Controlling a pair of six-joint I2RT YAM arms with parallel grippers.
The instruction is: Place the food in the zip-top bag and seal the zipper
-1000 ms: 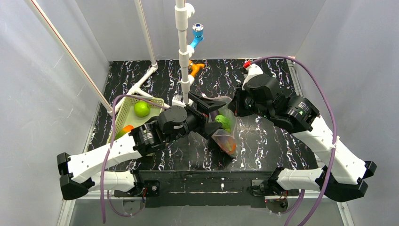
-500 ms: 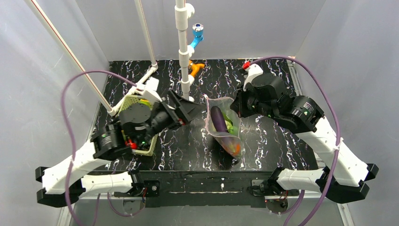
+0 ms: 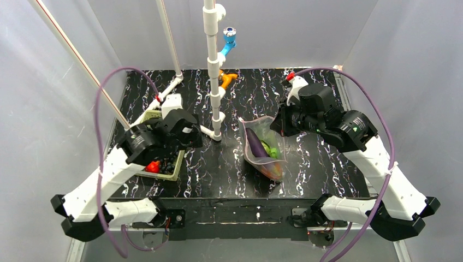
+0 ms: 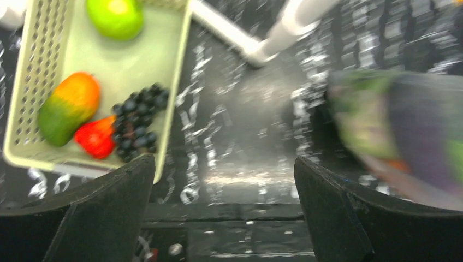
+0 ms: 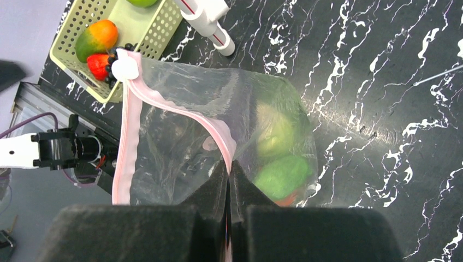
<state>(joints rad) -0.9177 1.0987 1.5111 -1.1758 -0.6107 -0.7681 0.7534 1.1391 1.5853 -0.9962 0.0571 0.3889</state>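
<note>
Zip-top bag (image 3: 263, 147) lies at the middle of the table (image 3: 218, 169), its mouth toward 12 o'clock in the top view, with the purple piece (image 3: 254, 143) and some green pieces (image 5: 281, 174) inside. The right gripper (image 5: 229, 183) is pinched tight on the pink zipper (image 5: 126, 136), lifting one lip so the mouth gapes. The left gripper (image 4: 223, 164) is spread wide and holds nothing. Unbagged food sits in the basket (image 4: 30, 82), at about 10 o'clock from the left gripper in its wrist view: the mango (image 4: 70, 106), long axis running 7 to 1 o'clock, a green round fruit (image 4: 116, 16), a red piece (image 4: 97, 137) and dark grapes (image 4: 136, 123). The bag lies at 3 o'clock there. The left arm is nearer the basket, so the next pick looks like its job.
</note>
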